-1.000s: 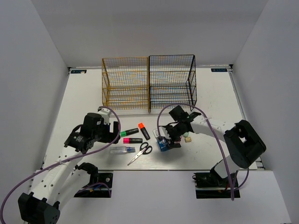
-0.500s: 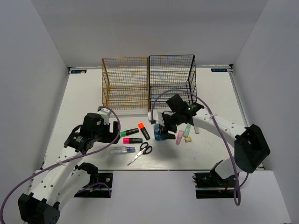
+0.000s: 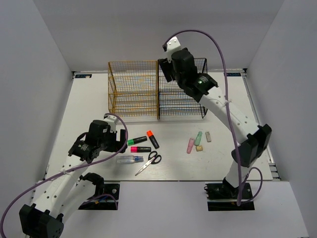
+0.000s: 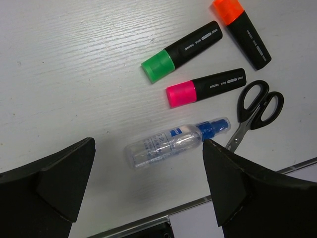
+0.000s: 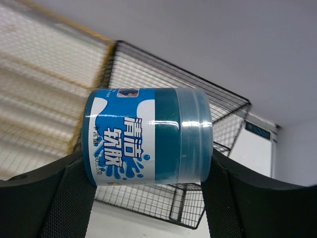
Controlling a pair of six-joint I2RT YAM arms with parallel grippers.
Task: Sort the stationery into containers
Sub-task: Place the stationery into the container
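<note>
The round blue jar has been lifted off the table and carried up to the top of the black rack, beside the gold-yellow rack. It is clamped on its side, end to end, by the closed right gripper. The left gripper is held wide open and empty above the clear tube. If released from this height, the jar could be bounced off the wire rim or rolled out of the tier, being round and laid sideways

blue jar | gold rack | black rack | black-handled scissors
</note>
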